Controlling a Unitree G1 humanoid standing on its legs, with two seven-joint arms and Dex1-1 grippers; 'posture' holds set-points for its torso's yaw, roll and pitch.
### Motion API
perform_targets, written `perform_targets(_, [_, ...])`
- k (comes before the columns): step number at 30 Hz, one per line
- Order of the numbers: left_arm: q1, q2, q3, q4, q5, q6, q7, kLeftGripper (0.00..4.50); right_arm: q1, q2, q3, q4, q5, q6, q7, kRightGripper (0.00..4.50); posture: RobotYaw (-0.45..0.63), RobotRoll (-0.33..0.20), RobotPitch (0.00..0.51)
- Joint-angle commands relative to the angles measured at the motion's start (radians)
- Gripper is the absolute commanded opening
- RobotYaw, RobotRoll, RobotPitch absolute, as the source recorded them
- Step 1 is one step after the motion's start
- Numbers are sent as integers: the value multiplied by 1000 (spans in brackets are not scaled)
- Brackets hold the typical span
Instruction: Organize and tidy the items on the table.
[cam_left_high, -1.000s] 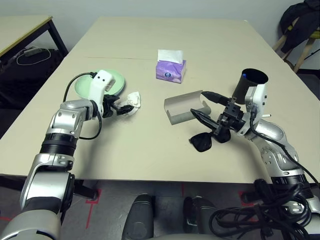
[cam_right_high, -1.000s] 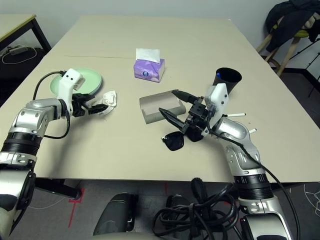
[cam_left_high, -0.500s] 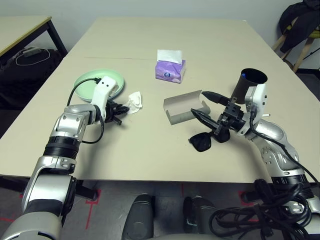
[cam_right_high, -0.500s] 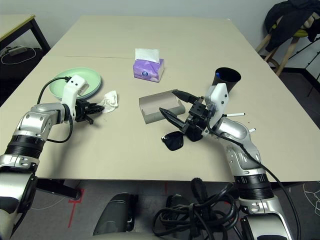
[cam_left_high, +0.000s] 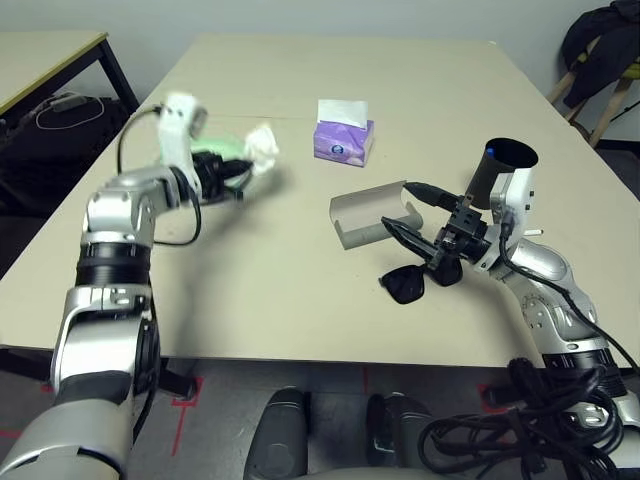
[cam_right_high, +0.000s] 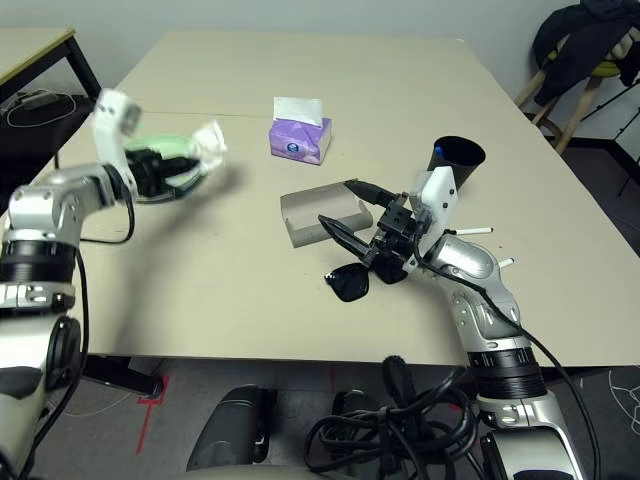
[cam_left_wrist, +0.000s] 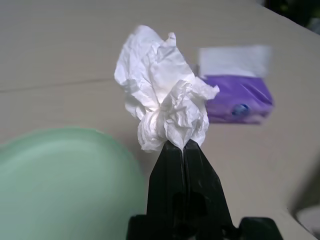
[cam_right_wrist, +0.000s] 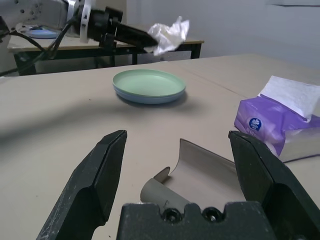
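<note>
1. My left gripper (cam_left_wrist: 183, 144) is closed, pinching the lower end of a crumpled white paper tissue (cam_left_wrist: 165, 95) between its black fingertips. The tissue is raised off the large, smooth beige table (cam_left_high: 290, 310), puffing out beyond the tips.
2. The tissue should handle as nearly weightless, soft and easily torn. A light pinch on its bunched part seems enough; its loose folds could brush other things.
3. Below my left gripper lies a round pale green plate (cam_right_wrist: 150, 82), stacked on a pale blue plate (cam_right_wrist: 150, 99). They look smooth and stiff, perhaps slippery; I would take both together by the rim.
4. My right gripper (cam_right_wrist: 178, 134) is open and empty, its two black fingers spread wide.
5. Ahead of it lies an open, oblong grey glasses case (cam_left_high: 368, 217), hollow side up. It looks light, with thin walls that might flex; I would grip one long edge gently.
6. Beneath and beside my right gripper are black sunglasses (cam_right_high: 347, 282), partly hidden by it. The lenses could scratch, so the frame is the safer hold.
7. Beyond my right wrist stands a black cylindrical cup (cam_left_high: 485, 181), upright; a side grip would suit it.
8. A purple tissue box (cam_left_high: 342, 143) sits farther off, between my arms.
</note>
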Motion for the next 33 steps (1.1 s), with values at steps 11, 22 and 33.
perform_targets(11, [-146,-25,18,504,123,-335,357,192,9,4,1,18,-4,-22,2,4500,140,0,58])
perform_targets(22, [-123,-64,5,497,129,-465,234,4083,17,-3,-8,39,-4,-46,10,4500,136,0,53])
perform_targets(33, [88,-118,-34,98,39,-292,-103,4472,0,-1,-4,51,-6,-52,10,4500,139,0,53])
